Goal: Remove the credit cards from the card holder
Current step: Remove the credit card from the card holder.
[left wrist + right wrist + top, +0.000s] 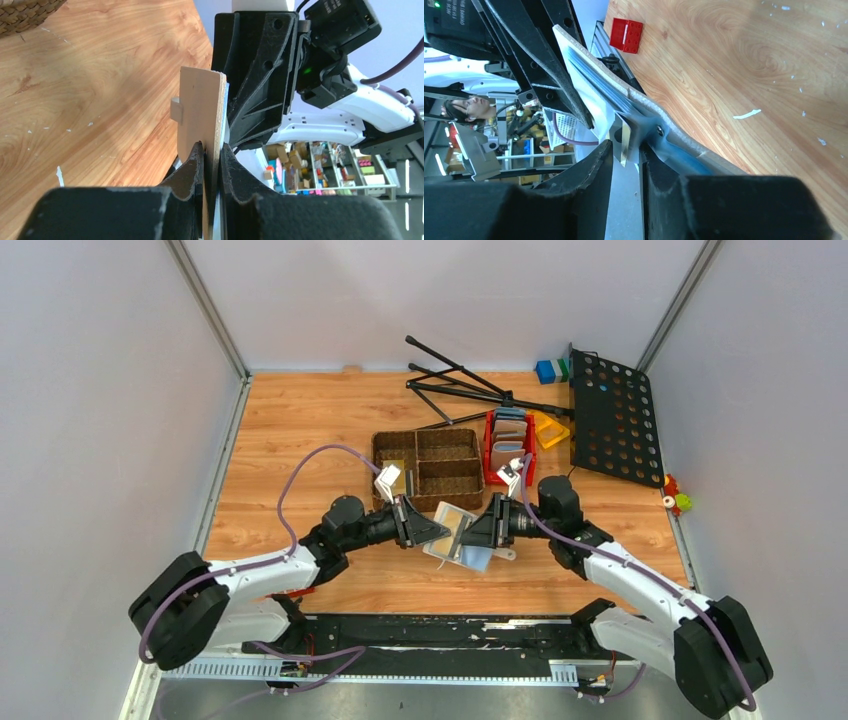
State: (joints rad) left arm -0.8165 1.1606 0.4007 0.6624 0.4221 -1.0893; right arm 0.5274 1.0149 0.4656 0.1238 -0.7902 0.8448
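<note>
Top external view: holder (452, 528) hangs between both arms over the surface (300, 440). Left fingers (192, 167) clamp its edge. Right fingers (600, 167) stand parted astride a card (623, 139). The card sits in its pocket, so extraction is judged unfinished.

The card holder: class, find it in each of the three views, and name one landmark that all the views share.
Top external: the card holder shows just below centre, between the two arms.
Left wrist: the card holder stands edge on at centre, clamped in the left gripper.
Right wrist: the card holder slants from upper left to lower centre.
Shared landmark: the wooden table.
</note>
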